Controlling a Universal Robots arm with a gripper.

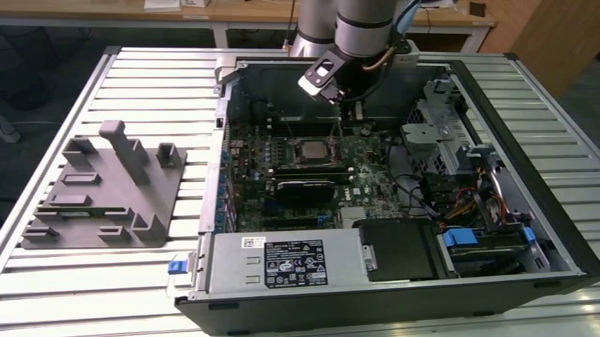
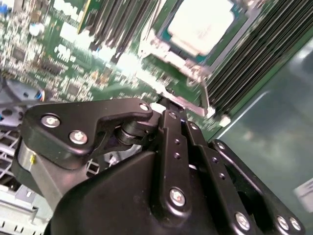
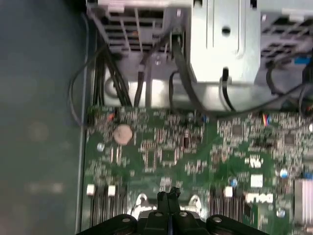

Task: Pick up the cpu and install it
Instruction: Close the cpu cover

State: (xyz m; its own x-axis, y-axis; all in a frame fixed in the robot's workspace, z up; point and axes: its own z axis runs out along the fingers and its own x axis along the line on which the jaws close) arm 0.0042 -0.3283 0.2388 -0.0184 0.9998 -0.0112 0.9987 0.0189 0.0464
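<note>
At the exterior view's left, a grey tray (image 1: 103, 193) with posts lies on the slatted table (image 1: 150, 77), well apart from the work. In the middle of that view sits the open computer case (image 1: 394, 298). The green board (image 1: 366, 175) lies flat inside it.

The cpu (image 1: 310, 149) is on the board, in the upper middle of the case. In the second wrist view the cpu (image 2: 200, 22) shows its silvery top, with the metal frame of the socket (image 2: 164, 54) round it.

The gripper (image 1: 352, 112) hangs low over the board, just to the upper right of the cpu in the exterior view. In the first wrist view the gripper (image 3: 168, 195) has its tips pressed together, with nothing between them. So it is closed and empty.

I think the gripper is very near the board. A small slip sideways could knock the socket frame or the long black slots (image 2: 244, 54) beside it. If the cpu is not lying flat, a push could bend the tiny pins under it.

At the exterior view's right are a metal drive box (image 1: 436, 133) and loose wires (image 1: 450, 203). The arm could catch on them.

I cannot tell if the cpu is all the way down, or if the socket latch is locked. The arm covers the back of the case. A silver box (image 1: 281, 263) hides the near end of the board.
</note>
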